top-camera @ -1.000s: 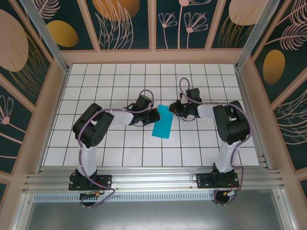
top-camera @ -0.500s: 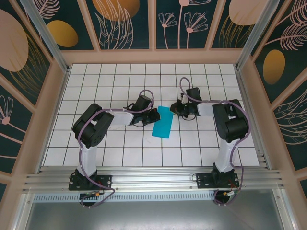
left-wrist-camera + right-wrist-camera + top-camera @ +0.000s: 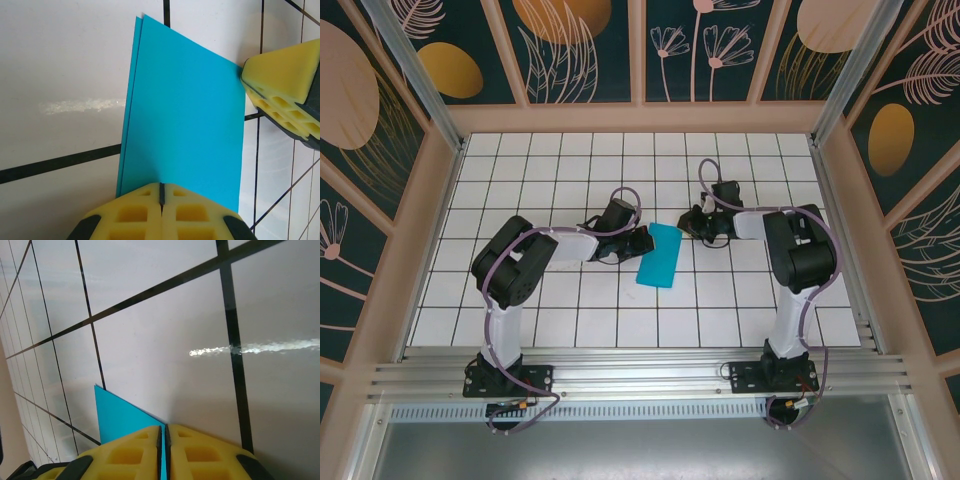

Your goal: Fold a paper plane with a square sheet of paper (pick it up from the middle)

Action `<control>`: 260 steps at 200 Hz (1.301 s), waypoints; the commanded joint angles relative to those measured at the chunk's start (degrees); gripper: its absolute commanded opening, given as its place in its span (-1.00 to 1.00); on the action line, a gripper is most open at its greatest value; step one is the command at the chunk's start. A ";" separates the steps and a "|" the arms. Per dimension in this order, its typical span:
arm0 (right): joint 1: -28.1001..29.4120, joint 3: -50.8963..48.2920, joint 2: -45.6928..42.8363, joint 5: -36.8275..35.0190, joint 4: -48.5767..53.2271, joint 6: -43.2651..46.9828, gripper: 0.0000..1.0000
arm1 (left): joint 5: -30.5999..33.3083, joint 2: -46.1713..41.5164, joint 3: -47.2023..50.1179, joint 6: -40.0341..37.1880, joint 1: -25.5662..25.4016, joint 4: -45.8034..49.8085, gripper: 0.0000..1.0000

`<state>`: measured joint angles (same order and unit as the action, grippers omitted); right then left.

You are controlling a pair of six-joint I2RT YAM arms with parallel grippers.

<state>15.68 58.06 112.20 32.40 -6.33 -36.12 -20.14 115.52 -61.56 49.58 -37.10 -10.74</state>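
Observation:
The sheet of paper [image 3: 660,255] is teal-blue and folded in half into a narrow rectangle that lies on the white tiled table. Its two layers show slightly offset along the long edge [image 3: 131,100]. My left gripper [image 3: 646,239] is shut, and its yellow tips [image 3: 161,186] rest on the paper's near edge with nothing between them. My right gripper [image 3: 688,228] is slightly open at the paper's far right corner. A thin teal strip of the paper [image 3: 117,415] sits between its pads [image 3: 163,429]. Its yellow finger [image 3: 285,95] also meets that corner in the left wrist view.
White tiles with dark grout lines [image 3: 570,170] spread around the paper on every side. Wooden-framed patterned walls [image 3: 640,110] close in the table at the back and both sides. An aluminium rail [image 3: 640,375] carries both arm bases at the near edge.
The right arm has shifted a little at the paper's far corner, and that end of the paper now looks flat. The left gripper has not moved.

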 commanded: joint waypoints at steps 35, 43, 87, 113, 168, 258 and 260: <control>0.06 4.71 -1.12 -1.30 5.03 1.80 -0.71 | 4.15 3.30 1.79 -1.13 -0.21 6.45 -1.00; 0.10 5.22 -0.45 -1.03 5.22 1.92 -0.71 | 4.06 3.35 1.78 -1.15 -0.16 6.44 -1.00; 0.13 4.69 3.79 -2.05 4.62 0.71 -0.72 | 4.16 3.06 1.71 -1.06 -0.22 6.57 -1.00; 0.17 2.64 4.07 -2.85 3.32 -0.05 -0.72 | 4.41 2.86 1.97 -0.99 -0.17 6.61 -1.00; 0.01 6.55 -1.12 -4.24 8.30 2.39 -0.71 | 4.49 2.43 2.37 -1.13 -0.16 6.53 -1.00; 1.16 0.65 -4.17 2.91 1.01 -0.88 -0.69 | 4.23 2.72 1.88 -0.89 -0.17 6.53 -1.00; 1.23 0.52 -4.07 2.75 0.95 -0.88 -0.69 | 4.23 2.74 1.88 -0.89 -0.19 6.53 -1.00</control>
<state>16.01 60.58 106.37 33.28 -3.64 -36.03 -19.88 115.46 -61.52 49.58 -37.10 -10.76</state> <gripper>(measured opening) 0.157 0.066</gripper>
